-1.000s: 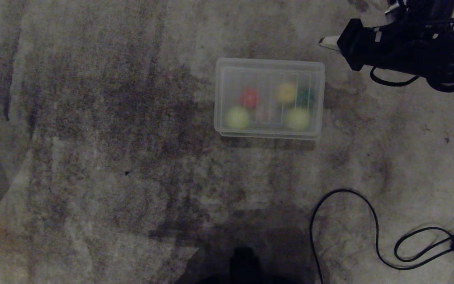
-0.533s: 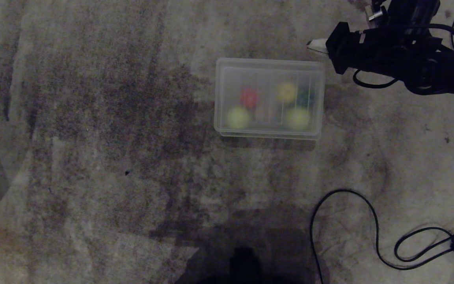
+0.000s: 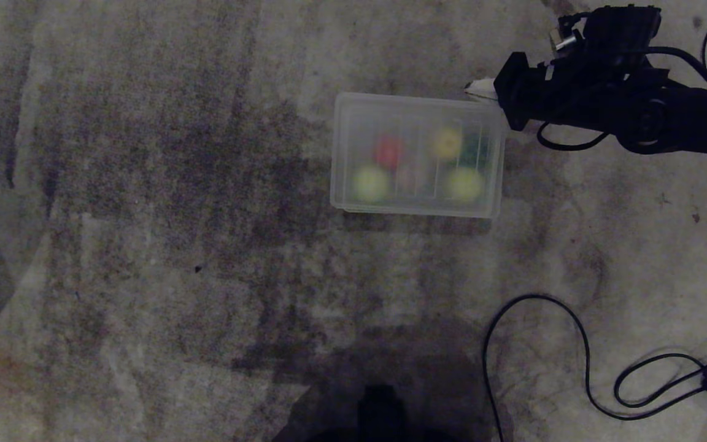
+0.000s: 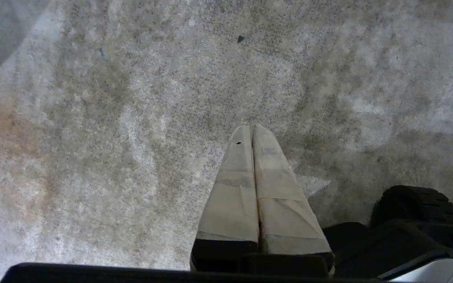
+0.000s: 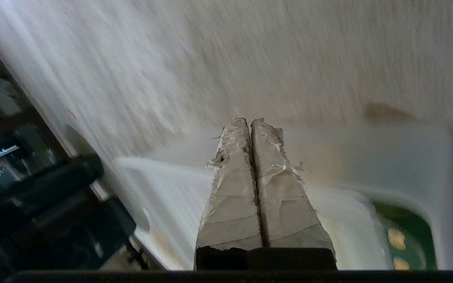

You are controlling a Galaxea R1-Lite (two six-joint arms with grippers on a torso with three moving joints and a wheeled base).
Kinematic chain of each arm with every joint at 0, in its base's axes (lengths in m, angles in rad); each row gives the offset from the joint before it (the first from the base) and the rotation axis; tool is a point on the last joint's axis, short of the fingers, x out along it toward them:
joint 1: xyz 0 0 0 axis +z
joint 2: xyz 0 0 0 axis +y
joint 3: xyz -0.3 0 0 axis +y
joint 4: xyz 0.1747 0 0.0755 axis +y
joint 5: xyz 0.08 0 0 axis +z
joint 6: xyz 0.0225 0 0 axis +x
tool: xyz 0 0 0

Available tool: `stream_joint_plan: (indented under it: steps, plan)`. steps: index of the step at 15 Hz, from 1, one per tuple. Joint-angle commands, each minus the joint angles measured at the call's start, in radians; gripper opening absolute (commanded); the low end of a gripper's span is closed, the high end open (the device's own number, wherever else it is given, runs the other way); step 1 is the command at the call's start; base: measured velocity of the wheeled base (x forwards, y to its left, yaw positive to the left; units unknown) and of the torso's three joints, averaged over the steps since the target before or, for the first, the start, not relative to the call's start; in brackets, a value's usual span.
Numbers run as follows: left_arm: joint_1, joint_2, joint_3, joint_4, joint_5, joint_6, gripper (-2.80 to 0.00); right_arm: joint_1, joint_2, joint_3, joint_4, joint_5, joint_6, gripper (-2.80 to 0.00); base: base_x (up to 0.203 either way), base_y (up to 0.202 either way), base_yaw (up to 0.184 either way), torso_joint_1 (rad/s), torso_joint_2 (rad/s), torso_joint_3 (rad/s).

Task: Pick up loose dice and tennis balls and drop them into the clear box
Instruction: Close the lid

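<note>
Clear box: I see the clear box (image 3: 418,153) on the stained carpet (image 3: 145,215), with what looks like a frosted lid over it; everything inside reads as soft blobs through the plastic.
Contents: a red die (image 3: 388,151), a yellow die (image 3: 447,142) and a dark green die (image 3: 474,149) sit along the far side, two tennis balls (image 3: 370,183) along the near side, and a pale shape between the balls that I take for the tan die, though I cannot be sure.
Loose pieces: I find none on the carpet, so I judge the collecting done.
Right gripper: my right gripper (image 3: 476,91) has its taped fingers (image 5: 230,184) pressed together with nothing between them, tip at the box's far right corner; whether it touches the rim I cannot tell.
Left gripper: my left gripper (image 4: 253,129) hangs over bare carpet, fingers pressed together and empty, well away from the box.
Step in hand: I read this as working the box's edge with closed fingers.
How I would do it: approach slowly and low, press only near the corner, and watch that the light box does not skid or tip.
Hazard: the black cable (image 3: 580,356) lies near my right side; I would keep clear of it.
</note>
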Motion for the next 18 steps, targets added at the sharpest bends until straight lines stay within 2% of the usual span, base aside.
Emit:
stream_joint_plan:
  steps: [1,4,12,16,18]
  plan:
    - [0.000,0.001,0.002,0.000,0.001,-0.001,-2.80,0.008,-0.016,0.033,0.018,0.002,0.003,-2.80,0.000,0.000,0.000,0.000,0.00,0.000]
    - [0.000,0.001,0.002,0.000,0.001,-0.001,-2.80,0.012,-0.047,0.099,0.054,0.002,0.000,-2.80,0.000,0.000,0.000,0.000,0.00,0.000]
    - [0.000,0.001,0.002,0.000,0.001,-0.001,-2.80,0.005,-0.099,0.118,0.055,0.004,-0.082,-2.80,0.000,0.000,0.000,0.000,0.00,0.000]
    - [0.000,0.001,0.002,0.000,0.001,-0.001,-2.80,0.004,-0.137,0.174,0.059,0.004,-0.078,-2.80,0.000,0.000,0.000,0.000,0.00,0.000]
    - [0.000,0.001,0.002,0.000,0.001,-0.001,-2.80,0.012,-0.157,0.195,0.121,0.005,-0.077,-2.80,0.000,0.000,0.000,0.000,0.00,0.000]
